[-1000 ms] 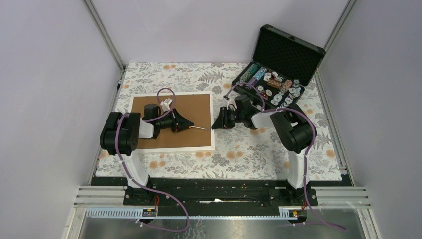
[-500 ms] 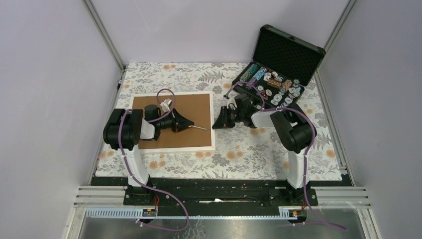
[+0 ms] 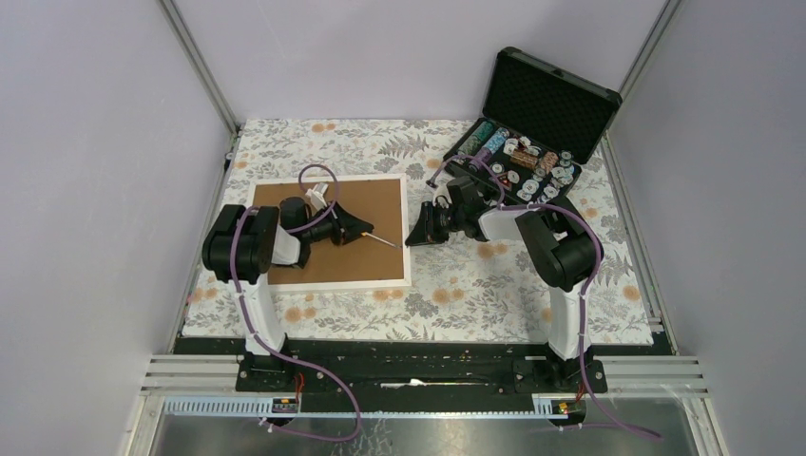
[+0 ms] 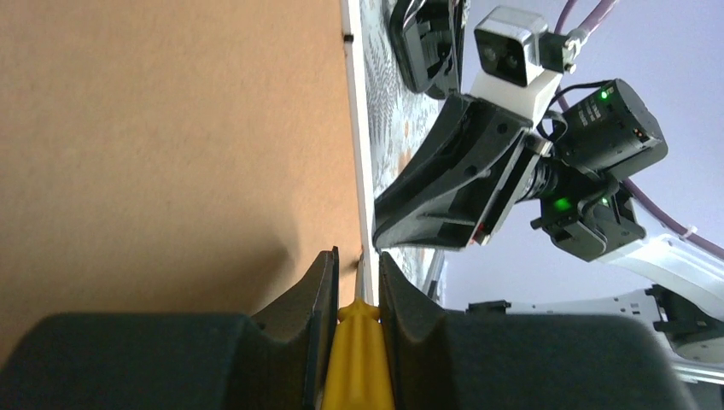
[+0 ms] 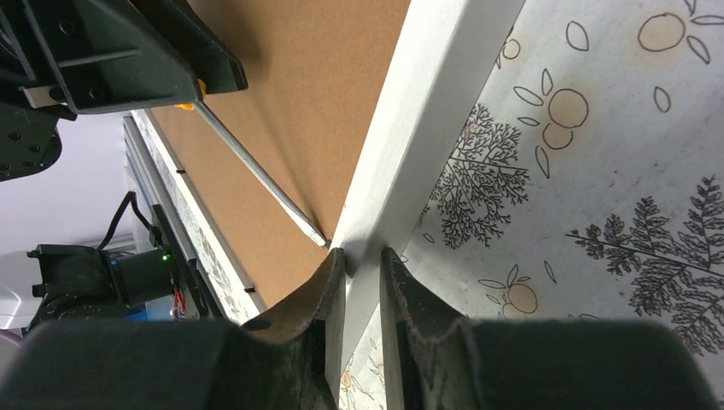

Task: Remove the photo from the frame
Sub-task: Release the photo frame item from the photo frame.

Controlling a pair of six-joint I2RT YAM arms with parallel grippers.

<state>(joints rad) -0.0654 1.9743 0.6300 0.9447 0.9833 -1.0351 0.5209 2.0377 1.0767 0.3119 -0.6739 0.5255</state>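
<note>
The frame (image 3: pixel 407 204) lies face down, its brown fibreboard back (image 3: pixel 375 266) up inside a narrow white border. The photo is hidden beneath it. My left gripper (image 3: pixel 367 230) is shut on a yellow-handled screwdriver (image 4: pixel 357 359). The screwdriver's metal shaft (image 3: pixel 383 240) points at the frame's right edge. In the right wrist view the shaft (image 5: pixel 256 175) ends at the inner side of the white border (image 5: pixel 427 111). My right gripper (image 5: pixel 363 256) is shut on that right border. It shows in the top view (image 3: pixel 412 238) at the frame's right edge.
An open black foam-lined case (image 3: pixel 546 95) of poker chips stands at the back right, behind the right arm. The floral tablecloth (image 3: pixel 456 294) covers the table. Metal rails line the side walls.
My left gripper has shifted slightly toward the back of the table and the screwdriver still points at the frame's right border. The right gripper stays on the border.
</note>
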